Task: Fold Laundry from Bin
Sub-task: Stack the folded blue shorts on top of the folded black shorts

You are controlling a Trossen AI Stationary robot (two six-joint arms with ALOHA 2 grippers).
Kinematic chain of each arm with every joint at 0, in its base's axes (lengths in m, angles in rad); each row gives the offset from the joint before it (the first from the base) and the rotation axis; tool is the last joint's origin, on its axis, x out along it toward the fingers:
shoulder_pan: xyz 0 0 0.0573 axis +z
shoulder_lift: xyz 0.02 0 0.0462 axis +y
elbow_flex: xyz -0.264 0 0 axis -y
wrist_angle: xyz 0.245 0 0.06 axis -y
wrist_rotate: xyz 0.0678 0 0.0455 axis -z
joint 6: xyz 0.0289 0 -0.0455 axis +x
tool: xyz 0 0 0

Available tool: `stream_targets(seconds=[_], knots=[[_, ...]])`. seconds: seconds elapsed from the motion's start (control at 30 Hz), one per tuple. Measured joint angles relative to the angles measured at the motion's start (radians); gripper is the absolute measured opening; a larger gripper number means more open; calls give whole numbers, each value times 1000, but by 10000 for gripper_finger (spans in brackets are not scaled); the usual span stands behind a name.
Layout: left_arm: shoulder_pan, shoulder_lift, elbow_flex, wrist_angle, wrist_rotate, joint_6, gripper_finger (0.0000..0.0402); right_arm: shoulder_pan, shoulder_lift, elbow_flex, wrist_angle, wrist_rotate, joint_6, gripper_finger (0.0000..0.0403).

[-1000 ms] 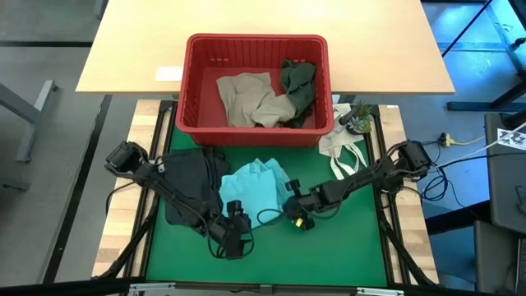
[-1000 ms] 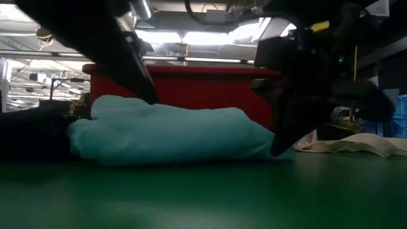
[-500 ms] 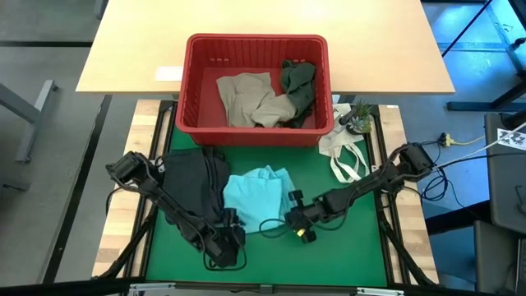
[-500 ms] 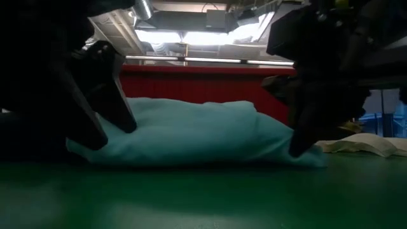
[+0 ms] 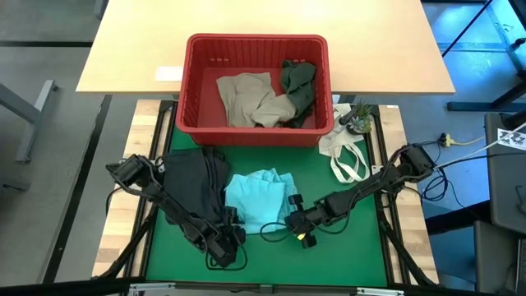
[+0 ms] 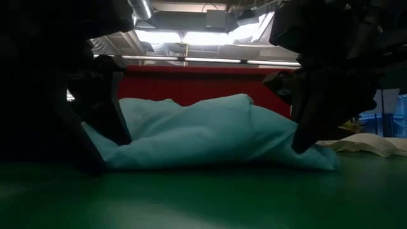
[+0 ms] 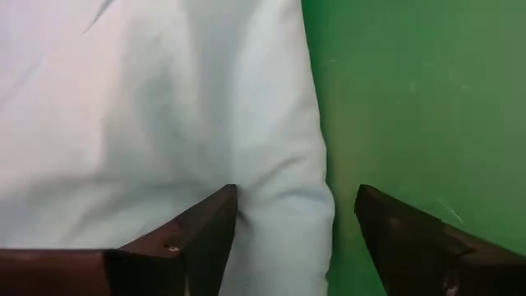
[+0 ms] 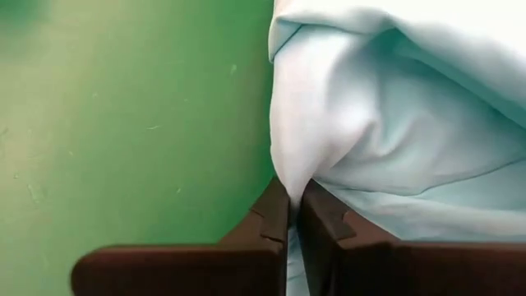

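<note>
Pale wooden bench (image 5: 123, 57) at 12 o'clock of the high view, green mat (image 5: 345, 255) at 6 o'clock below it.

Rectangular red plastic bin with slotted walls (image 5: 191, 90) at 12 o'clock of the mat, far edge resting on the bench. Inside: crumpled beige-tan cloth garment (image 5: 245, 99) on the 9 o'clock side, dark olive green cloth garment (image 5: 297, 86) on the 3 o'clock side, the two touching.

Black soft cloth garment (image 5: 191, 182) flat on the mat at 9 o'clock, partly under the left arm.

Light teal soft cloth garment (image 5: 256, 196) near the mat centre, edge touching the black one; in the low view a rounded heap (image 6: 210, 137) in front of the red wall.

White cloth bag with loop handles (image 5: 345, 152) at 3 o'clock, beside the bin corner. Small potted green plant (image 5: 358, 119) just beyond it.

Left gripper (image 5: 226, 240) at 7 o'clock of the teal garment: jaws spread wide, one finger (image 7: 201, 234) lying on the teal cloth, the other over bare mat, nothing clamped.

Right gripper (image 5: 296, 222) at 5 o'clock of the teal garment: jaws pressed together, pinching a fold of teal cloth (image 8: 292, 177) at its edge.
</note>
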Motion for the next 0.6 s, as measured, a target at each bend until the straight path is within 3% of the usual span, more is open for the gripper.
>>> stream_targets(seconds=[0.2, 0.5, 0.6], knots=[[-1, 5, 1, 6, 1, 0, 185, 0, 0, 0, 0, -1, 2, 15], [3, -8, -3, -11, -4, -56, 18, 0, -1, 0, 4, -1, 23, 16], [4, -31, -5, -28, -4, -56, 14, 0, -1, 1, 5, -1, 29, 16]])
